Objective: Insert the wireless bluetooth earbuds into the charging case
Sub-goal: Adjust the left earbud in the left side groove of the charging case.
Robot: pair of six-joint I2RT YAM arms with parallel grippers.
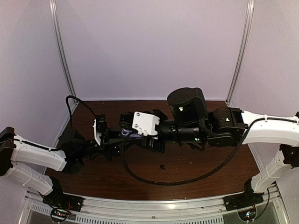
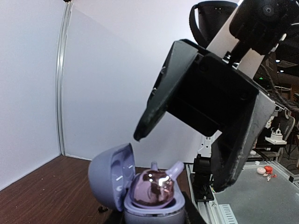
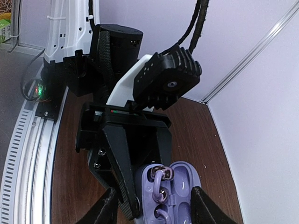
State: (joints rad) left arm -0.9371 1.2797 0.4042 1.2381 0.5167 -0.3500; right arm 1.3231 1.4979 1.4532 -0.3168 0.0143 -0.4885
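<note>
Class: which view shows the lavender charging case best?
Left wrist: the lavender charging case stands open, side-on, a shiny earbud inside. Right wrist shows it from above, cropped. Top external shows only a lavender sliver.

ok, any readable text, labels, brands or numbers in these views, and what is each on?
No text reads clearly in any view.
charging case: small white marks inside the open lid, too small to read.
green object at the top left corner of the right wrist view: blurred, unreadable.
</note>
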